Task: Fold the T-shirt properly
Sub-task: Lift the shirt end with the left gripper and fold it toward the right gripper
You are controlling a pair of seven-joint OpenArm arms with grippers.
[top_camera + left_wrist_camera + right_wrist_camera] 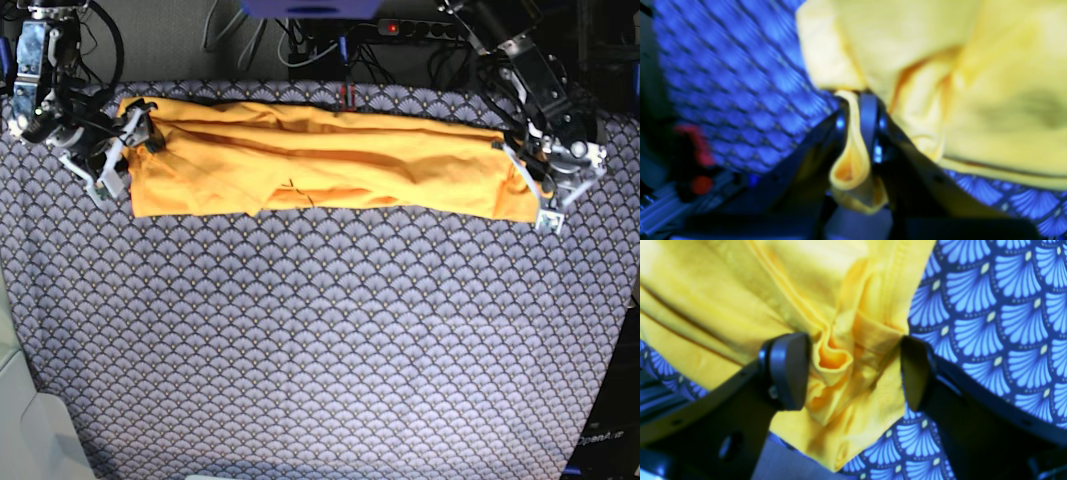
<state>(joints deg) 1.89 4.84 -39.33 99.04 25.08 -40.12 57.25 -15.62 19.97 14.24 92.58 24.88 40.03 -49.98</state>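
The yellow-orange T-shirt (320,165) lies stretched as a long, narrow band across the back of the table. My left gripper (522,183) is at its right end in the base view. In the left wrist view that gripper (857,100) is shut on a thin fold of the T-shirt (940,66), and a loop of fabric hangs down between its fingers. My right gripper (130,150) is at the other end. In the right wrist view its jaws (851,370) stand wide apart, and a bunched corner of the T-shirt (740,300) lies between the pads (790,370).
A blue-grey scallop-patterned cloth (320,340) covers the whole table and shows under both wrists (990,323) (733,76). Cables and a power strip (400,27) run behind the table's back edge. A white object (30,430) sits at the front left corner.
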